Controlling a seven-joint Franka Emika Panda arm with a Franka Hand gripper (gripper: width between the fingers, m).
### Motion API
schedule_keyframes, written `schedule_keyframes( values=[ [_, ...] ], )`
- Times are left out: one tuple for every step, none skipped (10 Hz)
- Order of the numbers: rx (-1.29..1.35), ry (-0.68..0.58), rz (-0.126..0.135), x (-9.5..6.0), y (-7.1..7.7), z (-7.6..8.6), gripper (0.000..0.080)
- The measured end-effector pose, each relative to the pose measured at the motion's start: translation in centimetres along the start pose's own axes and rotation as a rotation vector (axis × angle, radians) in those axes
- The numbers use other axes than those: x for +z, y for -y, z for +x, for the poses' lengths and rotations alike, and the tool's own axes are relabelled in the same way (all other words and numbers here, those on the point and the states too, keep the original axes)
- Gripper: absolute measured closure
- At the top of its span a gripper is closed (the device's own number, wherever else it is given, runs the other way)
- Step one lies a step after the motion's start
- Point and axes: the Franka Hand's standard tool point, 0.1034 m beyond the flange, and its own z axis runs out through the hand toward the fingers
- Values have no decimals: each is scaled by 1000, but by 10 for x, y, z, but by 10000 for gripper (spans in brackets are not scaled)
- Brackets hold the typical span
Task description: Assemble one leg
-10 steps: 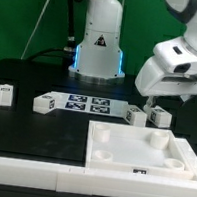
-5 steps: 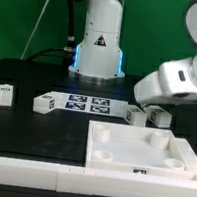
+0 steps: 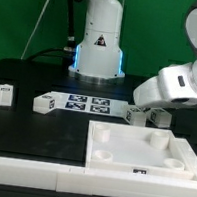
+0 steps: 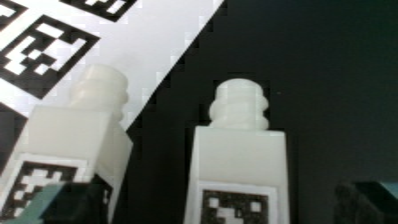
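The matte black table [image 3: 24, 77] holds the marker board [image 3: 87, 106] off to the exterior view's left of the gripper [image 4: 214, 206]. Between the wide-spread fingers [image 4: 54, 206] sits the leg [image 4: 240, 150], a smooth white cuboid with a rounded knob. Its twin [image 4: 80, 140] is just beside it across a narrow gap, and the socketed panel [image 3: 129, 157] lies near.

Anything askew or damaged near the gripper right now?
Nothing stands out. Beside the marker board, the nearer leg and the farther leg lie roughly parallel, intact, under the open gripper. The white panel sits flat, sockets up.
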Motion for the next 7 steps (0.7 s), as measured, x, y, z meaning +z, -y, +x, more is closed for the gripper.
schedule_keyframes(
  values=[
    [3, 0, -1, 0, 0, 0, 150],
    [6, 1, -1, 1, 0, 0, 150],
    [7, 12, -1, 2, 1, -1, 150],
    [4, 51, -4, 4, 2, -3, 150],
    [2, 50, -5, 3, 4, -2, 150],
    [-2, 49, -6, 1, 5, -2, 150],
    [-5, 49, -7, 1, 7, -2, 150]
  ],
)
